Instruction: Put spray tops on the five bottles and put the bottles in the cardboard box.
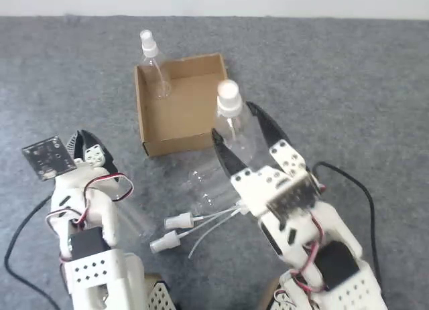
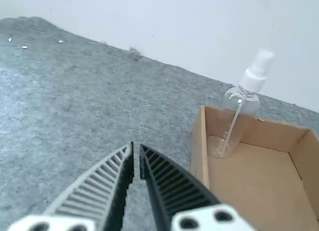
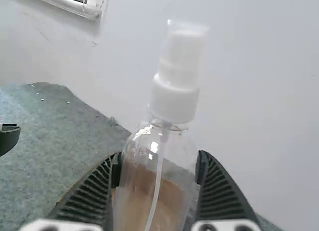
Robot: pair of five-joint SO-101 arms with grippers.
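We find one capped bottle [image 1: 153, 65] standing in the far corner of the cardboard box [image 1: 177, 146]. The right gripper [image 1: 233, 124] is clamped on a second capped bottle [image 3: 177, 91], held upright near the box's right wall and not yet set down. Three loose spray tops [image 1: 177, 221] lie on the carpet [image 1: 348, 75] beside uncapped clear bottles [image 1: 201, 183], whose number we cannot fix. The left gripper [image 2: 136, 161] is nearly closed and empty, well apart from the box. In our judgement, the box interior offers open room.
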